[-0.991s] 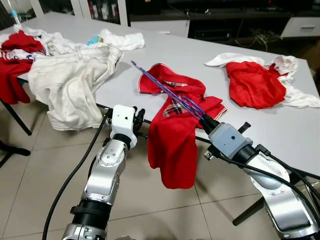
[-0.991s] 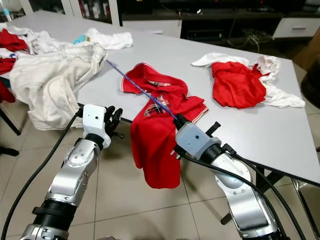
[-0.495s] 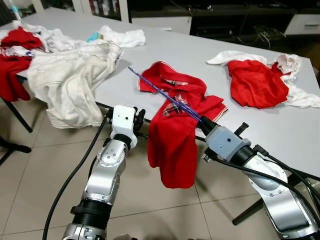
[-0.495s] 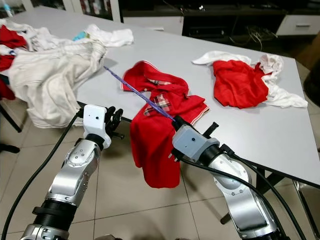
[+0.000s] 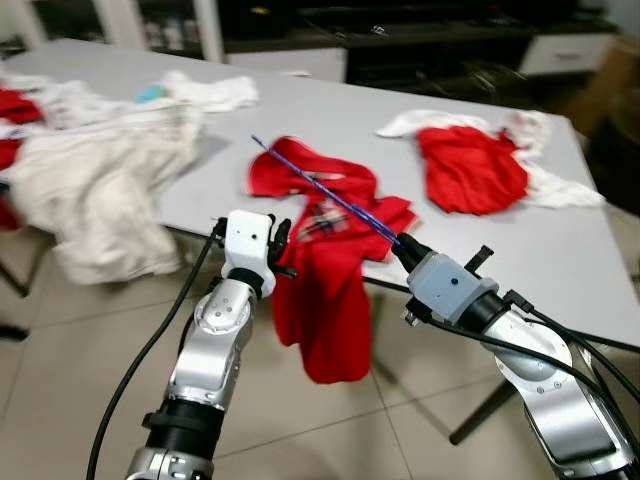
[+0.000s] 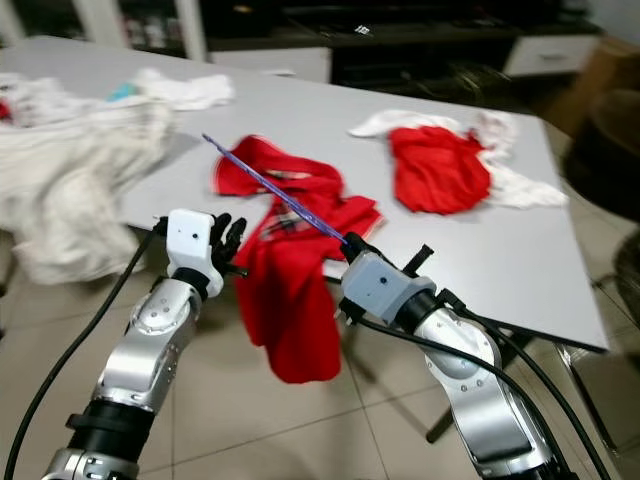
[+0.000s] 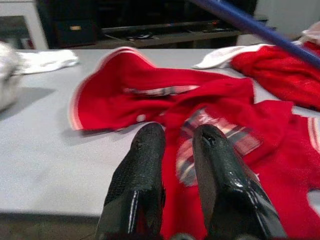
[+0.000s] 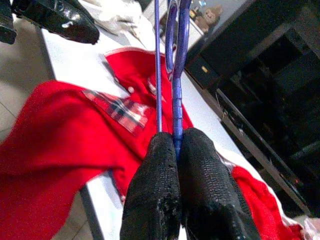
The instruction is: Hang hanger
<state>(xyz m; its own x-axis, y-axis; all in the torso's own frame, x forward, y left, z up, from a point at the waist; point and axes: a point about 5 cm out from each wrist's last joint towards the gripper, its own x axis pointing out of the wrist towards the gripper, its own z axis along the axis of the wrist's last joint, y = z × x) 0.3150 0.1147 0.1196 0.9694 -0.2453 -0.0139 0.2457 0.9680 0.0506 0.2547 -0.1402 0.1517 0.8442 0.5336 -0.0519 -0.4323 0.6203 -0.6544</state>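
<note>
Two grippers hovered at the table's near edge, one gripping a purple hanger.

My left gripper hung by the table, fingers slightly parted, grasping nothing. Over the red shirt draped off the edge, my right gripper clenched the hanger, its long axis slanting up and leftward.

You had even, soft indoor light; the grey matte table showed no glare. Both head views were motion-blurred, the crumpled white cloth pile worst. Wrist views stayed sharper close up.
</note>
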